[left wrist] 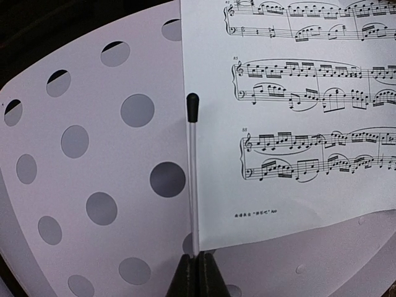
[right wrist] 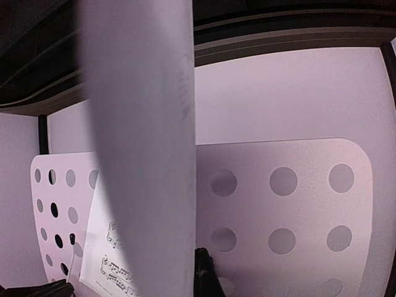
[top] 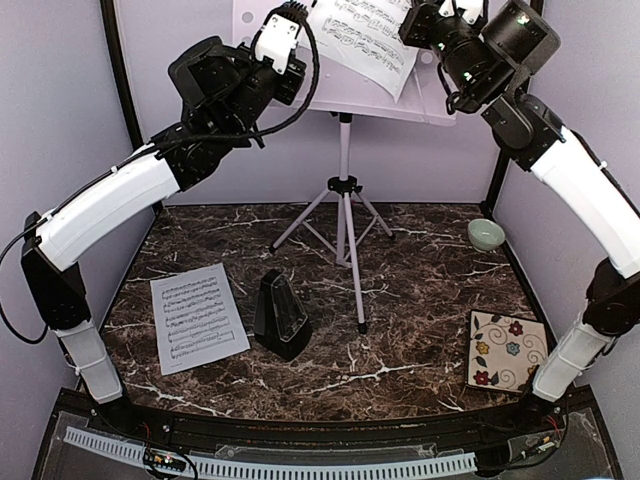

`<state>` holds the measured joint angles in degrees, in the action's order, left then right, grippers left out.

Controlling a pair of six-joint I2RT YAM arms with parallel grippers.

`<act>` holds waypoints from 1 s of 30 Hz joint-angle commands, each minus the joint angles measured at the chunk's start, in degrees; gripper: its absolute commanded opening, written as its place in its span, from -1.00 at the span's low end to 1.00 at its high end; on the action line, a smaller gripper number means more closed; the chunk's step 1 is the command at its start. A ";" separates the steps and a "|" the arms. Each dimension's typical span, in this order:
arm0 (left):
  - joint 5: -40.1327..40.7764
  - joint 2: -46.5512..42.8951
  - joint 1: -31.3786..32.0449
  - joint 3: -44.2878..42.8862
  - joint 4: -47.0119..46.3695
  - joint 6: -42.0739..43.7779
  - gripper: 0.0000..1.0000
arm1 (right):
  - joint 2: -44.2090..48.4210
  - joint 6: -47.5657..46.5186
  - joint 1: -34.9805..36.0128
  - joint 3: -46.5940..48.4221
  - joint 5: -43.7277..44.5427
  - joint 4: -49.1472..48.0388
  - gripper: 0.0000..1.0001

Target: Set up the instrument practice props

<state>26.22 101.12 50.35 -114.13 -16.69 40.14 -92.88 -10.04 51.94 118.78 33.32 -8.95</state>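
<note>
Above the dark marbled tabletop [top: 420,300], a white printed music sheet [left wrist: 278,198] is propped on the white hole-dotted music stand [left wrist: 124,151]. Its thin retaining rod [left wrist: 193,179] is pinched by the closed left gripper [left wrist: 198,272], and the sheet is seemingly pinched by the closed right gripper [right wrist: 195,275]. If released unpinned, the paper could be lost.

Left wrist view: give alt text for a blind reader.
A printed music sheet lies against the white, hole-dotted music stand desk. At bottom centre the closed jaws pinch a thin pale rod with a black tip, upright along the sheet's left edge.

A small green bowl [top: 486,234] sits on the dark table [top: 420,300]. A flower tile [top: 507,350] lies at the right front corner.
</note>
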 commanded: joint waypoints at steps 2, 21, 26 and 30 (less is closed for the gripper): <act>-0.19 -3.50 -0.43 1.97 -5.51 1.22 -1.00 | 0.63 -1.60 1.94 0.55 0.81 -2.26 -1.00; -9.06 -5.91 -0.43 4.35 -0.57 -2.85 -1.00 | -7.47 -4.13 -0.34 4.88 -22.09 -2.74 -1.00; -9.25 -6.04 -0.43 4.39 0.00 -3.44 -1.00 | -9.12 -6.45 -1.58 6.42 -25.72 -3.52 -1.00; -9.41 -6.27 -0.43 4.78 0.26 -3.69 -1.00 | -10.97 -7.72 -2.70 8.82 -28.03 -3.51 -1.00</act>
<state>18.72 98.19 49.71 -110.19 -16.40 37.78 -102.63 -15.66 50.43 123.74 9.61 -9.47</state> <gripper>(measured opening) 0.025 0.007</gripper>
